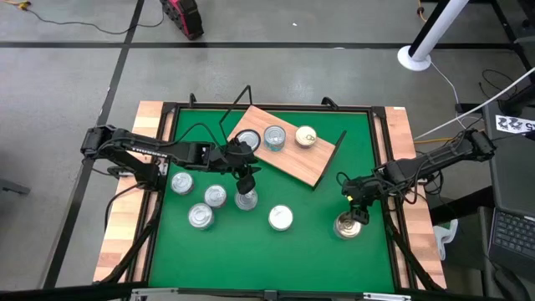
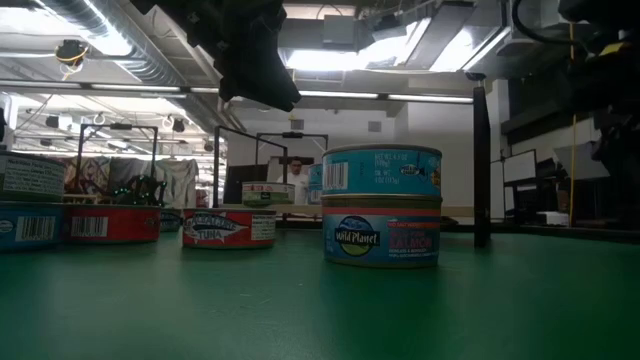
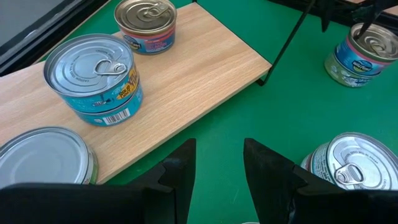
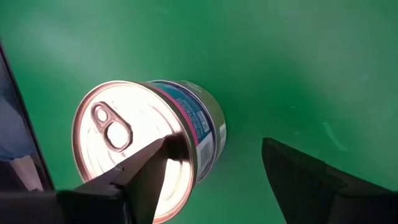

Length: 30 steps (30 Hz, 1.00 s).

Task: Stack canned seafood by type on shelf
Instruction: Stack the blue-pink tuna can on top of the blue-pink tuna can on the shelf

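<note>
My left tool (image 1: 245, 177) hangs just off the shelf's (image 1: 311, 166) near edge, fingers partly apart and holding nothing, above a tin (image 1: 246, 200) on the green table (image 1: 309, 242). At least four tins (image 1: 274, 137) sit on the shelf. My right tool (image 1: 358, 209), open and empty, hovers at another tin (image 1: 348, 226) beyond the shelf's end.
</note>
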{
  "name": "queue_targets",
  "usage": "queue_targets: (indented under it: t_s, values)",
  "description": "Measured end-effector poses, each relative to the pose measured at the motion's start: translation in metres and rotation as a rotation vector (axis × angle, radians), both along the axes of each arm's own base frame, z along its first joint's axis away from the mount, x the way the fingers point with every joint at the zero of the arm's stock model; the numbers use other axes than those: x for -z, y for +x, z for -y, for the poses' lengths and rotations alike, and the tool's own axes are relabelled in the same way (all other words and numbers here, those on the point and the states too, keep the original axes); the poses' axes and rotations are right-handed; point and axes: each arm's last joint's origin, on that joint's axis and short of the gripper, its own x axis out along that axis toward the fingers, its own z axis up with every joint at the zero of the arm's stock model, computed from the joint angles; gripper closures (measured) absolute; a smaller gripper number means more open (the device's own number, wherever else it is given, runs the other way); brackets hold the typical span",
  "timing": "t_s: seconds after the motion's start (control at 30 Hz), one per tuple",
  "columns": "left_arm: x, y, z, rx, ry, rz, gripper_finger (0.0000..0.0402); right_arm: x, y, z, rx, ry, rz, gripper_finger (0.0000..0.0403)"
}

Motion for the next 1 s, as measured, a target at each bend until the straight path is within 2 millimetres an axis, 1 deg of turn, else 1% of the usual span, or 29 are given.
queue_targets:
  t_s: [0.13, 0.5, 0.73, 0.87, 1.0]
  values:
    - [0.0, 0.0, 0.0, 0.0, 0.0, 0.0, 0.0273, -0.0004, 0.0011, -0.0007, -0.005, 0.014, 0.009, 0.0168]
    - [0.0, 0.0, 0.0, 0.0, 0.0, 0.0, 0.0273, -0.0011, 0.0013, -0.0014, -0.012, 0.03, 0.01, 0.0303]
    - [0.0, 0.0, 0.0, -0.005, -0.006, 0.002, 0.0273, -0.0018, 0.0032, -0.0027, -0.022, 0.057, 0.027, 0.0374]
    - [-0.0001, 0.0001, 0.0, -0.017, -0.021, 0.009, 0.0273, -0.0023, 0.0043, -0.0032, -0.023, 0.064, 0.039, 0.0398]
    - [-0.0024, 0.0019, 0.0, -0.016, -0.021, 0.039, 0.0273, -0.0025, 0.0047, -0.0033, -0.015, 0.069, 0.041, 0.0397]
